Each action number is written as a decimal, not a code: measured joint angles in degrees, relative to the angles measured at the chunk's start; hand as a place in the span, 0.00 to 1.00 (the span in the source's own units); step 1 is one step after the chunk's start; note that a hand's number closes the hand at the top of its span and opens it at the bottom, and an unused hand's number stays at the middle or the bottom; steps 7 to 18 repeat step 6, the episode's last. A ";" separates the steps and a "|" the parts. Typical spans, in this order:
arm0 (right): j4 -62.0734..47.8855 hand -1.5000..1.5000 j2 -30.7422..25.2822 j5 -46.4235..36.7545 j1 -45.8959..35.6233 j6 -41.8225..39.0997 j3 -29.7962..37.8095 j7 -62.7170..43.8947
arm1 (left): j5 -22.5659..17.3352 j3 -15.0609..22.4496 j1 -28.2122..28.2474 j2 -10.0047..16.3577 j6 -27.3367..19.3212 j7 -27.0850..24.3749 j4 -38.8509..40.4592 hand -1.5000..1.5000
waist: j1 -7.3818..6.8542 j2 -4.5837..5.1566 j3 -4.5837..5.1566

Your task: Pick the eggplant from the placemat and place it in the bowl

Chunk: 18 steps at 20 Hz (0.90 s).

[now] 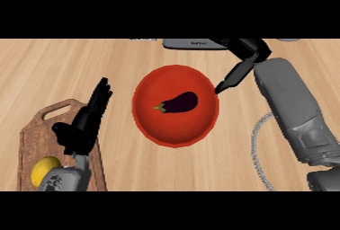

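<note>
Eggplant [179, 102] lies inside red bowl [149, 131], near middle, stem toward my left. My right hand [247, 51] sits beyond bowl's right rim, fingers [232, 78] stretched out, holding nothing, tips just beside rim. My left hand [83, 126] rests open, fingers up, over wooden cutting board [33, 134]. Yellow lemon [43, 170] on board. Placemat [257, 152] edge shows beside my right forearm.

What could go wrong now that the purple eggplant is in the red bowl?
The right hand hangs close to the rim of the round red bowl, so pulling back carelessly might bump it and shift the dark purple eggplant. The open left hand rests over the brown wooden cutting board near the yellow fruit; moving it could nudge that.
</note>
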<state>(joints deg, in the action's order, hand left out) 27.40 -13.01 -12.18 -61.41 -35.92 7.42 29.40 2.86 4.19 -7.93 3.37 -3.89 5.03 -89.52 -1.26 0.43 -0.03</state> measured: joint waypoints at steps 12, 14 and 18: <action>-0.45 0.00 -2.47 -0.06 1.41 -1.17 -1.64 1.29 | -0.26 -0.81 -0.45 0.45 0.59 -0.54 1.06 0.50 | -0.04 0.10 -0.01; -0.45 0.00 -2.47 -0.06 1.41 -1.17 -1.64 1.29 | -0.26 -0.81 -0.45 0.45 0.59 -0.54 1.06 0.50 | -0.04 0.10 -0.01; -0.45 0.00 -2.47 -0.06 1.41 -1.17 -1.64 1.29 | -0.26 -0.81 -0.45 0.45 0.59 -0.54 1.06 0.50 | -0.04 0.10 -0.01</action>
